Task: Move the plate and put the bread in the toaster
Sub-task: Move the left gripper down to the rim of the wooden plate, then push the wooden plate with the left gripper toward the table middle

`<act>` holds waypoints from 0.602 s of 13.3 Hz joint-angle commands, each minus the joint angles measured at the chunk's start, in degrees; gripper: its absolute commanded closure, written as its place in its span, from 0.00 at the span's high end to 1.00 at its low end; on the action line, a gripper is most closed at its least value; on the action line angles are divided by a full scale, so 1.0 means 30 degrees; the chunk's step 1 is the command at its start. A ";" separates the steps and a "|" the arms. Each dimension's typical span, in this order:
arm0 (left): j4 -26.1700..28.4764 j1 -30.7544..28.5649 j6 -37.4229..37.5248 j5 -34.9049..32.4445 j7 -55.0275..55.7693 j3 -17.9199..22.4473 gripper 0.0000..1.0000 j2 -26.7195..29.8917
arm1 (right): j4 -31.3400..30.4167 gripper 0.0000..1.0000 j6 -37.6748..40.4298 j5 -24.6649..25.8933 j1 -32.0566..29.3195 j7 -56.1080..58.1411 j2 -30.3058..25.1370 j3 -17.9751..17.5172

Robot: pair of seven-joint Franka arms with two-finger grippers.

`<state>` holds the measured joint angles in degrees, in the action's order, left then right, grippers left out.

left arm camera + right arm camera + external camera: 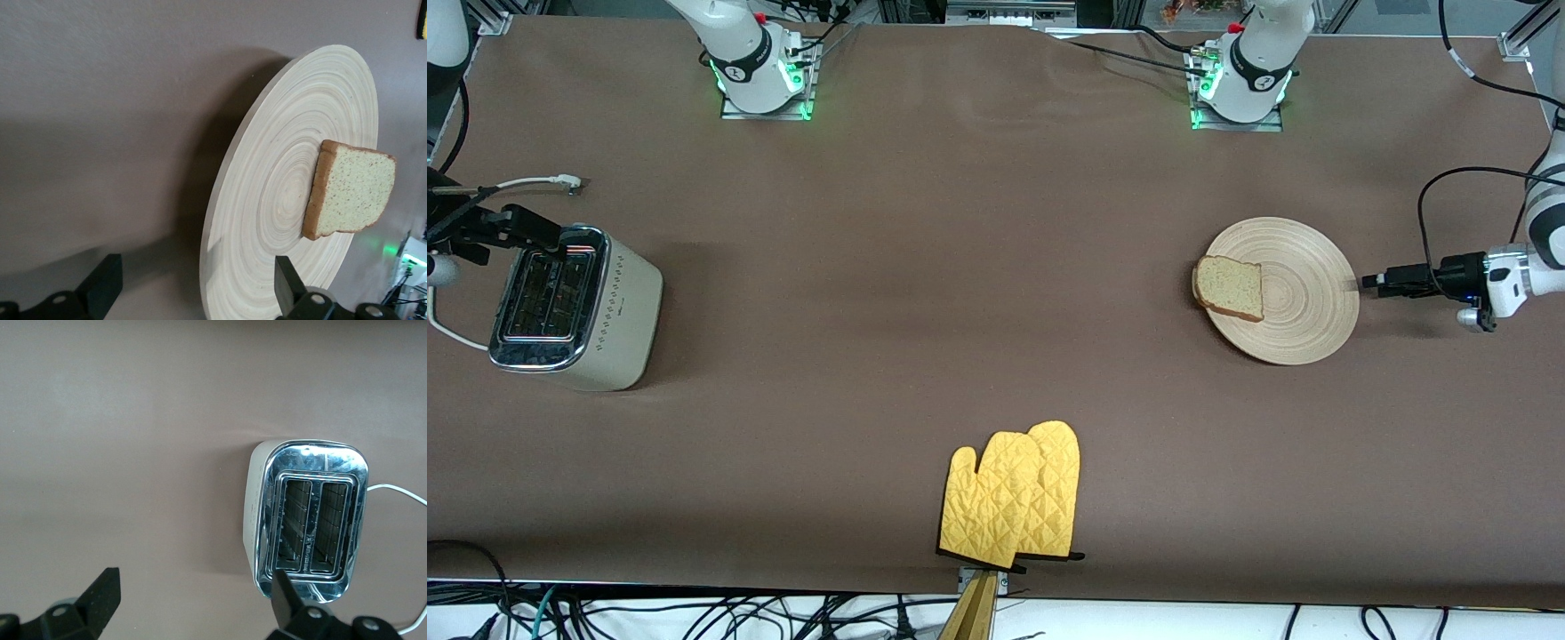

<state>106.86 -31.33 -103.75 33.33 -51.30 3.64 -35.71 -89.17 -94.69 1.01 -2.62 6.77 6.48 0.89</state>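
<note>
The wooden plate (pixel 1307 302) lies toward the left arm's end of the table. A slice of bread (pixel 1230 286) rests on it at the edge toward the table's middle. My left gripper (pixel 1371 281) is low beside the plate's rim and open. In the left wrist view the plate (pixel 267 200) with the bread (pixel 353 190) fills much of the picture's right half, and its rim lines up between the left gripper's (pixel 197 287) fingers. The cream toaster (pixel 618 311) stands at the right arm's end, both slots empty. My right gripper (pixel 559 235) hovers open over its farther end; the toaster (pixel 313 520) shows beside the gripper (pixel 193 597).
A pair of yellow oven mitts (pixel 1014 498) lies at the table's edge nearest the front camera, about midway along it. The toaster's white cord (pixel 534 182) runs off toward the right arm's end. Brown cloth covers the table.
</note>
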 commanded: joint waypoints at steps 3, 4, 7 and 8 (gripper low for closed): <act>0.0709 0.0159 0.0101 0.1371 -0.0537 -0.0510 1.00 -0.0518 | 0.0366 1.00 0.0244 -0.0250 -0.0182 -0.0029 0.0124 -0.0061; 0.0709 0.0275 0.0072 0.1400 -0.0537 -0.0540 1.00 -0.0634 | 0.0366 1.00 0.0244 -0.0250 -0.0154 -0.0029 0.0124 -0.0061; 0.0709 0.0305 -0.0016 0.1400 -0.1526 -0.0540 0.59 -0.0957 | 0.0366 1.00 0.0244 -0.0250 -0.0183 -0.0029 0.0124 -0.0061; 0.0709 0.0421 -0.0074 0.1400 -0.2258 -0.0540 0.40 -0.1074 | 0.0366 1.00 0.0244 -0.0250 -0.0154 -0.0029 0.0124 -0.0061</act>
<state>108.57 -30.81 -103.63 35.89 -53.35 1.84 -37.73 -89.17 -94.69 1.01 -2.65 6.77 6.49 0.89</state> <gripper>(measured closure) 0.185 0.000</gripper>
